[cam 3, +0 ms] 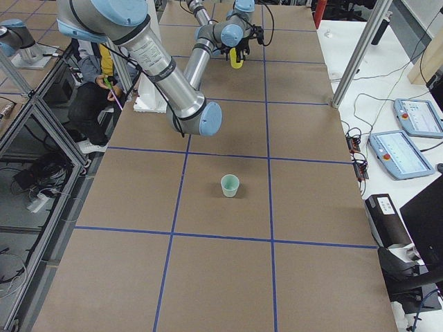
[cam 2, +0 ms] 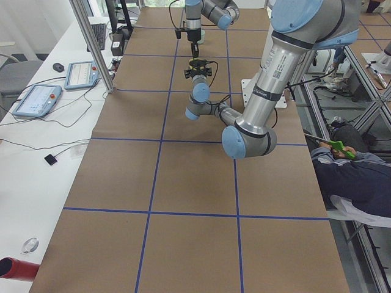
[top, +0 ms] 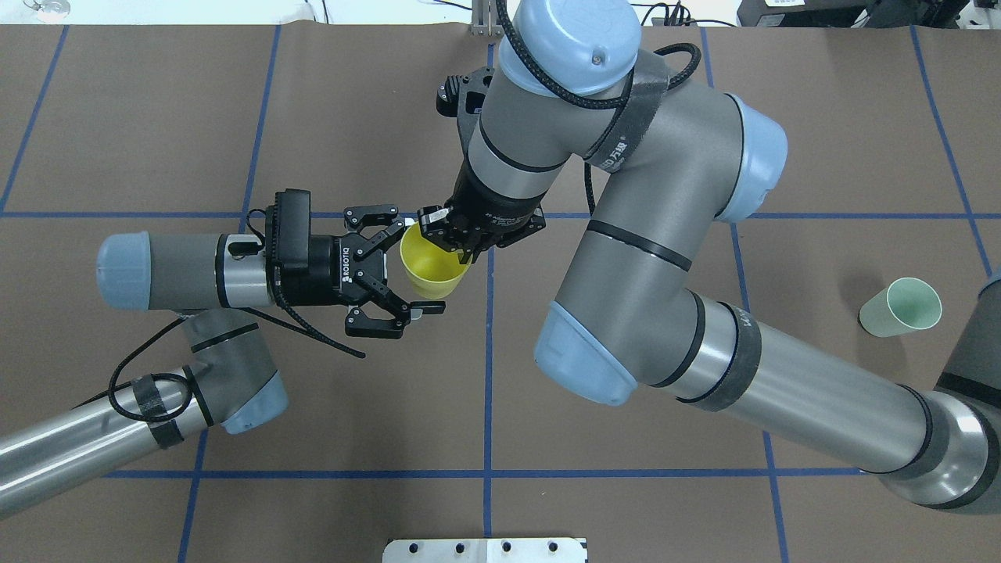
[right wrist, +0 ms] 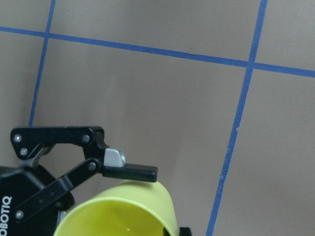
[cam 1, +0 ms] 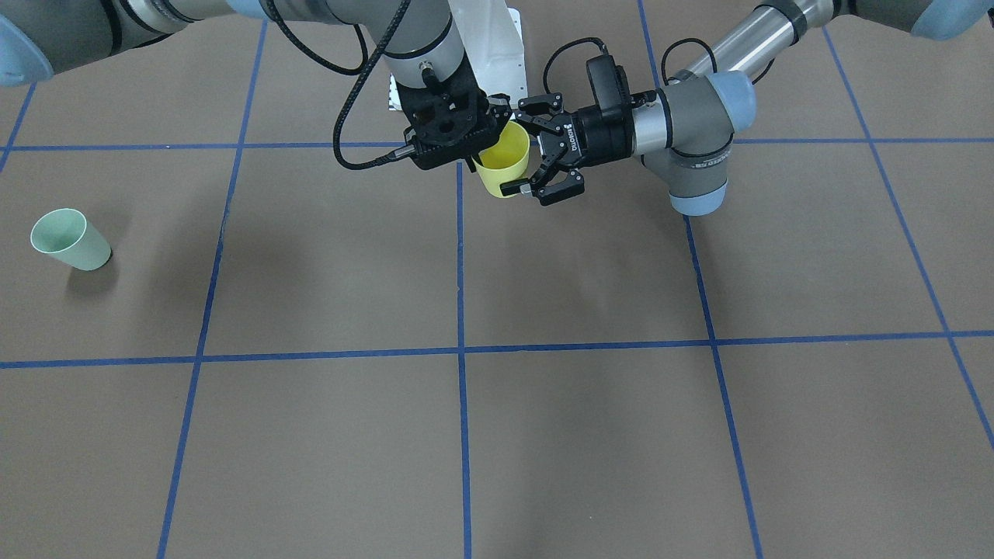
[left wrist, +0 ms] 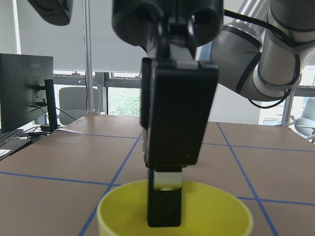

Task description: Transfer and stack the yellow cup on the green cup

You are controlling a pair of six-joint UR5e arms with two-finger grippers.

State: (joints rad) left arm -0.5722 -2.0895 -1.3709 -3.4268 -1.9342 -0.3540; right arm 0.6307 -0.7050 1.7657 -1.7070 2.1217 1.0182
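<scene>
The left wrist view shows the right gripper pinching the yellow cup by its rim; the left gripper is spread wide around it.

Look at the yellow cup: smooth plastic with a soft sheen. The green cup is the same plastic, paler and duller. The worktop is matt brown and paper-like, crossed by blue tape. The left gripper is matt black, its pads black too. The arm tubes gleam silver, and the joint caps are glossy pale-blue plastic.
</scene>
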